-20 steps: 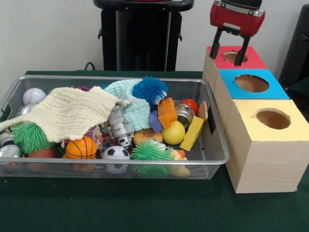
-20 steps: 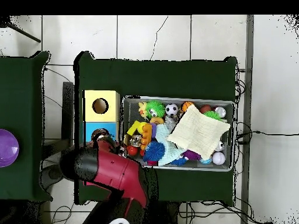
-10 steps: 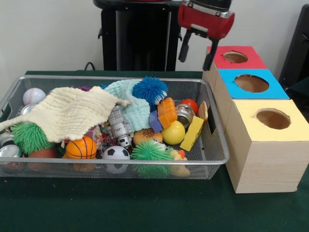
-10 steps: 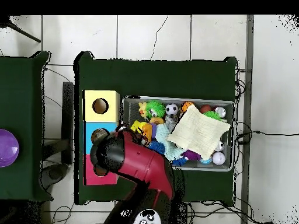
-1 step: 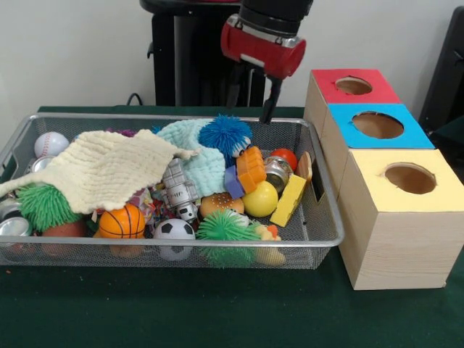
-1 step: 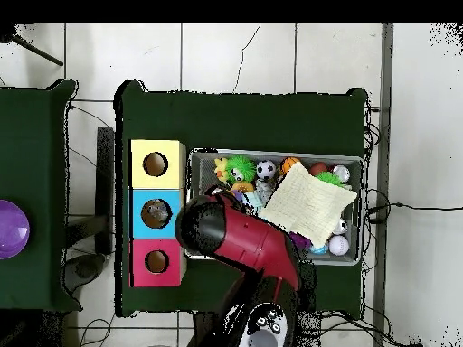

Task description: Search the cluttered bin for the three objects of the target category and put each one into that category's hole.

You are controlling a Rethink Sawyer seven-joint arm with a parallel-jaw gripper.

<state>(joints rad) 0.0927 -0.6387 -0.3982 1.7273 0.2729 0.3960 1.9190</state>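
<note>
- Nearest the camera, along the front wall of the silver wire-mesh bin point(image 5: 304, 243): orange toy basketball point(image 5: 121, 222), black-and-white toy football point(image 5: 174, 233), green spiky rubber ball point(image 5: 225, 226).
- Beside the bin, a row of three wooden boxes with round holes: yellow-topped box point(image 5: 406, 217) nearest, blue-topped box point(image 5: 375, 127) in the middle, red-topped box point(image 5: 351, 85) farthest.
- Mid-bin: plain yellow ball point(image 5: 260, 199), yellow block point(image 5: 288, 201) leaning by the box-side wall, grey toy robot point(image 5: 178, 190).
- Cream waffle-weave cloth point(image 5: 101, 170) drapes over the clutter on the side away from the boxes; white baseball point(image 5: 51, 143) at the far corner.
- Far side: blue spiky ball point(image 5: 225, 135) on a pale teal knitted cloth point(image 5: 194, 156).
- Red-and-black gripper point(image 5: 251, 96) hangs above the bin's far edge, near the blue spiky ball; the two dark fingers are spread apart with nothing between them.
</note>
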